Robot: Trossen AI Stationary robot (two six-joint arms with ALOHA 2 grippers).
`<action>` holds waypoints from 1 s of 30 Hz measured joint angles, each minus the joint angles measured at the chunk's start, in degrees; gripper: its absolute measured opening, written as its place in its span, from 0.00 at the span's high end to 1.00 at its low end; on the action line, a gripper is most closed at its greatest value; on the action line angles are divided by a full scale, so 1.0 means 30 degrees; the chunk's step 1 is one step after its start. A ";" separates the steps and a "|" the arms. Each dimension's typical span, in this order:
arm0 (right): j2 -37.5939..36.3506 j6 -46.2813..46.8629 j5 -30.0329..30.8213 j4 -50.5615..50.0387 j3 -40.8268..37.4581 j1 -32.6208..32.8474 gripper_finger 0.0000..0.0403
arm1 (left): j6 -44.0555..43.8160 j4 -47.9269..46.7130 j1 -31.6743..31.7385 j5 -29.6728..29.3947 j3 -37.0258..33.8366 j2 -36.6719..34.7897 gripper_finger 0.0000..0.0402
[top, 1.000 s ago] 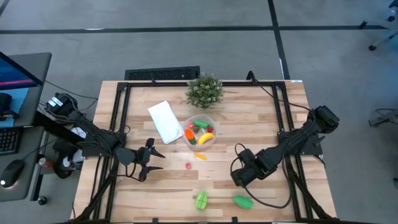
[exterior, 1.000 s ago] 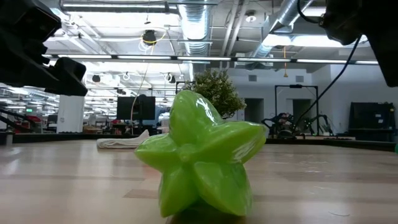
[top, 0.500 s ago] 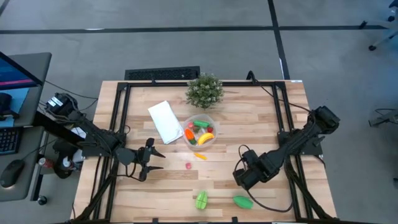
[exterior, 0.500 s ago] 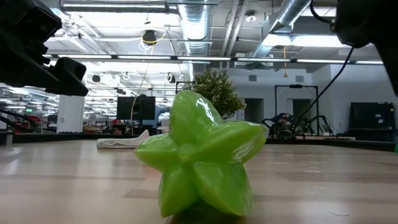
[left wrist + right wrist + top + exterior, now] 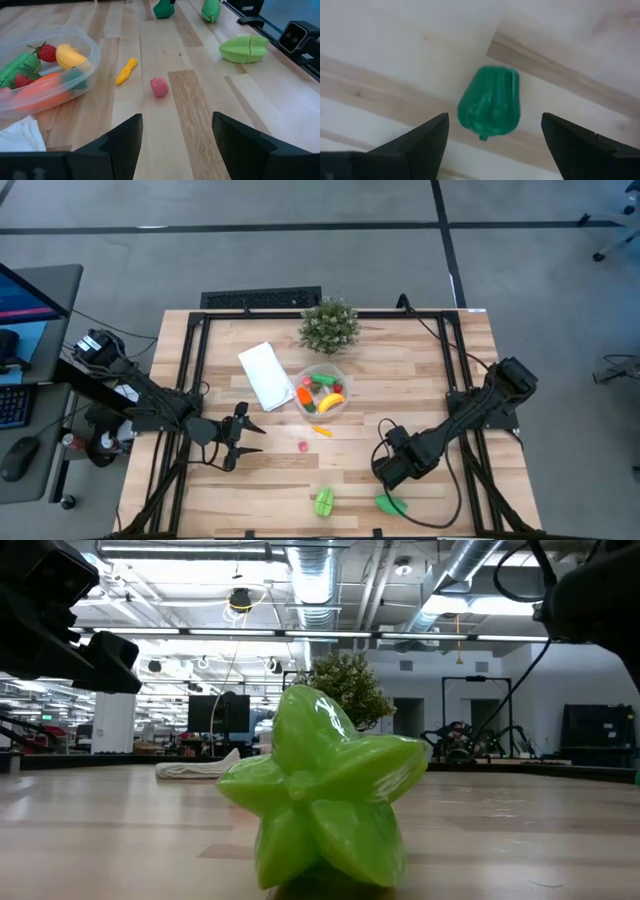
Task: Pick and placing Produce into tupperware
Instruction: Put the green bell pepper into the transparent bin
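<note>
The clear round tupperware point(image 5: 322, 392) sits mid-table and holds several toy produce pieces, among them strawberries, a banana and a carrot point(image 5: 45, 70). Loose on the wood lie a pink piece point(image 5: 303, 447), a small orange-yellow piece point(image 5: 321, 431), a green star-shaped fruit point(image 5: 324, 501) and a green pepper point(image 5: 392, 504). My right gripper point(image 5: 495, 122) hangs open, pointing down right above the pepper point(image 5: 490, 102), a finger on either side and clear of it. My left gripper point(image 5: 240, 442) waits open left of the pink piece point(image 5: 159, 87), with nothing between its fingers.
A white folded cloth point(image 5: 265, 375) lies left of the tupperware, and a bushy potted plant point(image 5: 329, 326) stands behind it. The star fruit point(image 5: 320, 805) fills the low view. A further green piece point(image 5: 211, 10) lies near the pepper. Black frame rails run along both table sides.
My right gripper has sunk and moved a little toward the table's near edge, coming over the green pepper and hiding it in the high view. The produce has kept its place.
</note>
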 joint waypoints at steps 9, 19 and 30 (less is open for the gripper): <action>0.0000 0.1207 0.0343 -0.0797 0.0000 -0.0246 0.22 | -0.0058 0.0000 0.0000 0.0007 0.0000 0.0000 0.42; 0.0014 0.2582 0.0416 -0.0601 0.0000 -0.0211 0.22 | -0.0269 -0.0015 -0.0260 0.0080 0.0000 0.0000 0.42; 0.1887 0.1387 -0.0371 -0.0399 0.0007 -0.0408 0.22 | -0.0474 -0.0104 -0.1164 -0.0296 0.0007 0.0000 0.42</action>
